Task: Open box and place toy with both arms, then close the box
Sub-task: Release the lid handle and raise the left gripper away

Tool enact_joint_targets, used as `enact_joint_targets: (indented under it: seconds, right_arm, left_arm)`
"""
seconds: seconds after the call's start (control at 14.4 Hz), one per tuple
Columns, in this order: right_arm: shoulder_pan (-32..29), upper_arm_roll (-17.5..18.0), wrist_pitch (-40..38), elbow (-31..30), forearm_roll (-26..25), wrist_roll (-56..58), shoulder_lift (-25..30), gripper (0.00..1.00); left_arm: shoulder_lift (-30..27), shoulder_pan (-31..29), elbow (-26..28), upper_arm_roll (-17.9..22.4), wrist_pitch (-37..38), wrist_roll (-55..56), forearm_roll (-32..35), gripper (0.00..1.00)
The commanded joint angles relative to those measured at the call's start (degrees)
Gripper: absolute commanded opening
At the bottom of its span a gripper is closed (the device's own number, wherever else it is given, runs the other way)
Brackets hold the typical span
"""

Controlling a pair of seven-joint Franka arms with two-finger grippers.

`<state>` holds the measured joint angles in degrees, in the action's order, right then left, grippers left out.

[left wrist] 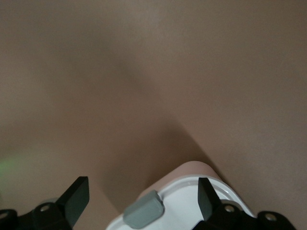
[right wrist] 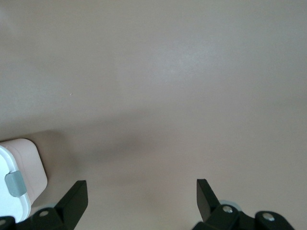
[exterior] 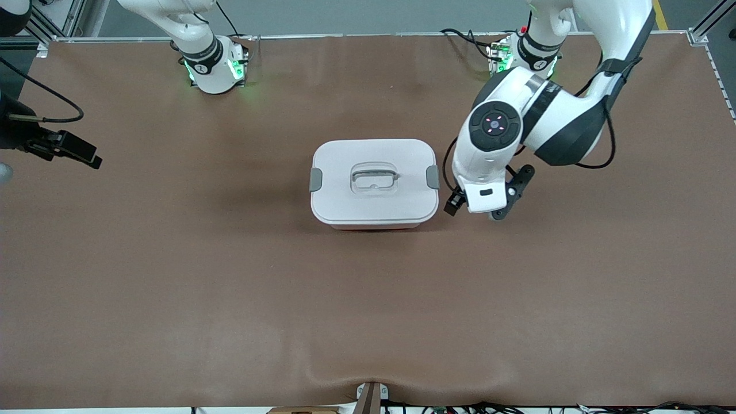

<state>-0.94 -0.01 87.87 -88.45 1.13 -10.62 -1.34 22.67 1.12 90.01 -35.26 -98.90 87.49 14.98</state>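
the box [exterior: 374, 183] is sitting near the middle of the brown table [exterior: 230, 299], its white lid [exterior: 374, 172] lying flat on the pale pink tub, with the recessed handle [exterior: 374, 178] in the centre of the lid and a grey clip [exterior: 316, 180] showing at each short end. the left arm is reaching down from its base so that the left gripper [exterior: 474, 207] is hanging just beside the box, at the end toward the left arm's end of the table, close to the clip [exterior: 433, 176] there. in the left wrist view the left gripper [left wrist: 144, 194] is holding its jaws spread wide, with that grey clip [left wrist: 144, 209] and the rounded corner of the box [left wrist: 192, 175] lying between the two black fingers [left wrist: 76, 194], which are not touching it. the right arm is waiting well apart from the box, over the right arm's end of the table, with the right gripper [exterior: 72, 150] showing dark at the edge of the front view. in the right wrist view the right gripper [right wrist: 141, 194] is also keeping its jaws spread, nothing between them but bare table, and one corner of the box [right wrist: 26, 160] with its grey clip [right wrist: 15, 183] is showing at the side. the toy is not showing in any view.
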Motion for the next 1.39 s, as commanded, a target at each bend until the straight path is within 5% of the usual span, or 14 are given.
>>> enact_joint_targets:
  seconds: [0.0, 0.35, 0.97, 1.32]
  right_arm:
    - [-0.91, 0.63, 0.46, -0.84, -0.17, -0.10, 0.73, 1.00]
    - [-0.82, 0.63, 0.37, -0.93, -0.17, 0.51, 0.73, 1.00]
    - [-1.08, 0.63, -0.07, -0.84, -0.17, 5.61, 0.82, 1.00]
    - [0.24, 1.15, -0.86, -0.84, -0.17, 5.61, 1.43, 1.00]
  left_arm:
    - [-4.38, -0.33, -1.40, 2.81, 2.74, -10.36, -4.50, 1.00]
    - [-9.39, -0.33, -4.67, 13.09, 3.36, -41.21, -9.43, 1.00]
    - [-16.86, -0.07, -5.20, 24.34, 7.83, -69.26, -11.38, 1.00]
    - [-20.82, 0.02, -4.58, 27.34, 12.68, -73.42, -13.04, 1.00]
